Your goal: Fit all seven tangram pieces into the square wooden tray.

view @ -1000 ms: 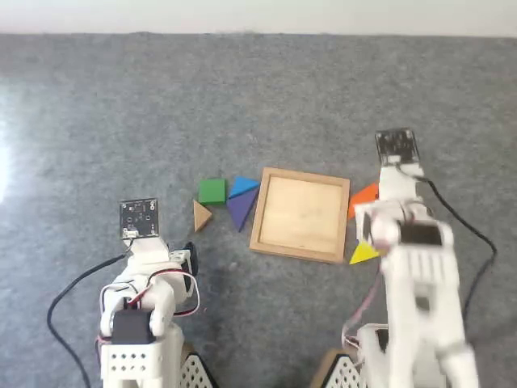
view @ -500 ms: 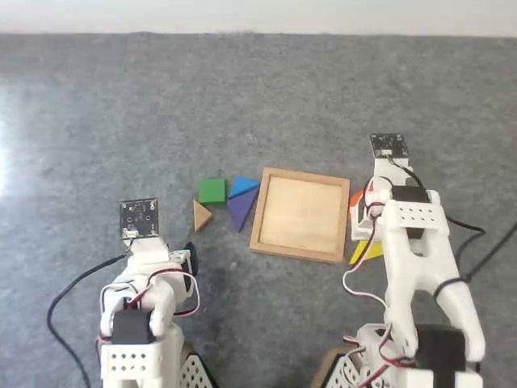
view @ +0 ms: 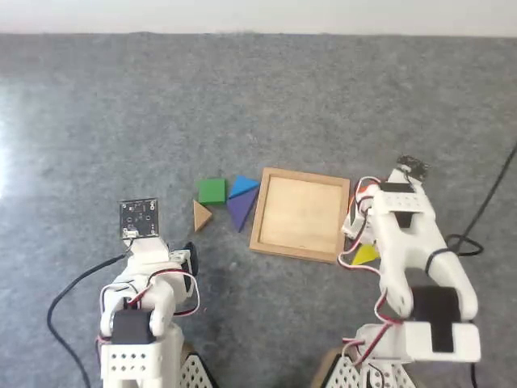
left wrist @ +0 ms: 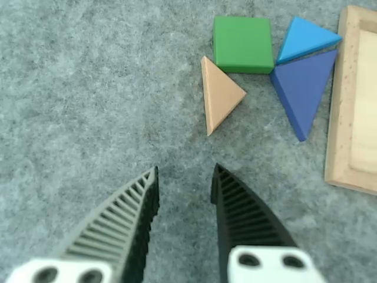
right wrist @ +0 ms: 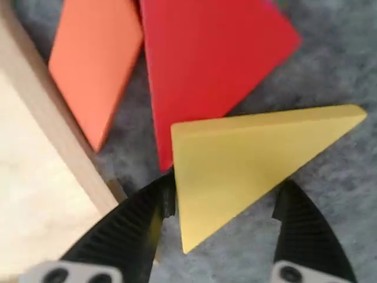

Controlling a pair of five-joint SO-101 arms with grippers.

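We locate the square wooden tray (view: 258,212) near the middle of the grey felt surface (view: 121,113), lying flat with bare wood showing across its floor. On one side of the tray lie four pieces: the green square (view: 212,191), the light blue triangle (view: 241,187), the dark blue triangle (view: 241,208) and the tan triangle (view: 200,215). The light blue and dark blue triangles sit just beside the tray's rim, touching each other. The green square is next to them, and the tan triangle lies just beside the square. The left gripper (left wrist: 185,168) hovers over bare felt near the tan triangle (left wrist: 219,100), with its jaws moderately apart and nothing between them. On the opposite side of the tray, the right gripper (right wrist: 228,186) stands low over the yellow triangle (right wrist: 247,159). Its jaws are spread wide, one on each side of that piece, and we cannot tell whether they press on it. The red triangle (right wrist: 200,65) touches the yellow triangle, and the orange piece (right wrist: 94,65) lies between the red triangle and the tray rim (right wrist: 53,141). In the high view the yellow triangle (view: 365,254) lies on the felt beside a corner of the tray.
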